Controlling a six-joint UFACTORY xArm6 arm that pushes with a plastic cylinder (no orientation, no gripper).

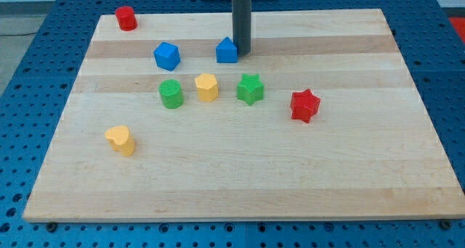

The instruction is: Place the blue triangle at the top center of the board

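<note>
1. No jaws are fitted — the arm ends in a straight dark rod, so there is no opening or hold to report. My tip (242,53) stands on the bench (218,175) near the view's top centre.
2. The blue triangle (227,51) sits just to the view's left of my tip, touching it or very nearly so; the exact contact cannot be told.
3. A blue cube (166,56) lies further to the view's left, apart from the triangle.
4. Below these runs a loose row — green cylinder (171,94), yellow block (206,87) (shape unclear), green star (250,89).
5. A red star (305,106) lies to the view's right of that row, slightly lower.
6. A red cylinder (126,18) stands at the view's top left corner.
7. A yellow heart-like block (120,140) lies at the lower left, well apart from the rest.
</note>
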